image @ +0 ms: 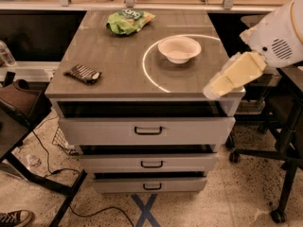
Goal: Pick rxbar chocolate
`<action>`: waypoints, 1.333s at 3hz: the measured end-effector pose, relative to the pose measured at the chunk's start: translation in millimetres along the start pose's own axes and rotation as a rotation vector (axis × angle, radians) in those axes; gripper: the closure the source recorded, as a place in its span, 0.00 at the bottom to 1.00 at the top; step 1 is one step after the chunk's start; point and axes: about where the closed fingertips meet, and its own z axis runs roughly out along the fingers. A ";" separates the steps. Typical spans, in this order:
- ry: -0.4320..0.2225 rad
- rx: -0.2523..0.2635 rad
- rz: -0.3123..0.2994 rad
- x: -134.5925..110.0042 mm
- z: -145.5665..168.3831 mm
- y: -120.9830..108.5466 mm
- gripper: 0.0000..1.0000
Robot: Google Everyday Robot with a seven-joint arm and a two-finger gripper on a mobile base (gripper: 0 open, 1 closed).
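I see a grey-brown laminate counter [118,65] over white drawers [147,131] on a speckled floor [227,197]. The small, flat, dark-wrapped rxbar chocolate [83,73] lies near the counter's front-left edge. Its long axis runs left to right, with the right end angled slightly frontward. My hand [211,89] hovers at the front-right corner, and I cannot tell whether it is clenched or released.

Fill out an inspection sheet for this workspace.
Surface: grey cabinet top, white ring marked on it.
Job's things: rxbar chocolate lies flat near the left front edge, untouched.
Clutter: white bowl inside the ring; green snack bag at the back.
Grippers: pincer at the top's right front corner, far from the bar.
Cables: black cable on the floor, left.
Surroundings: three drawers below; blue tape cross; sneaker; chair base on the right.
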 end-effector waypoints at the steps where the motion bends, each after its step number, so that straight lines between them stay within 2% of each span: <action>1: -0.168 -0.044 0.089 -13.7 36.6 13.9 0.00; 2: -0.294 -0.035 0.068 -51.8 40.3 21.2 0.00; 3: -0.294 -0.035 0.067 -51.8 40.3 21.2 0.00; 4: -0.312 -0.026 0.065 -61.7 45.3 21.1 0.00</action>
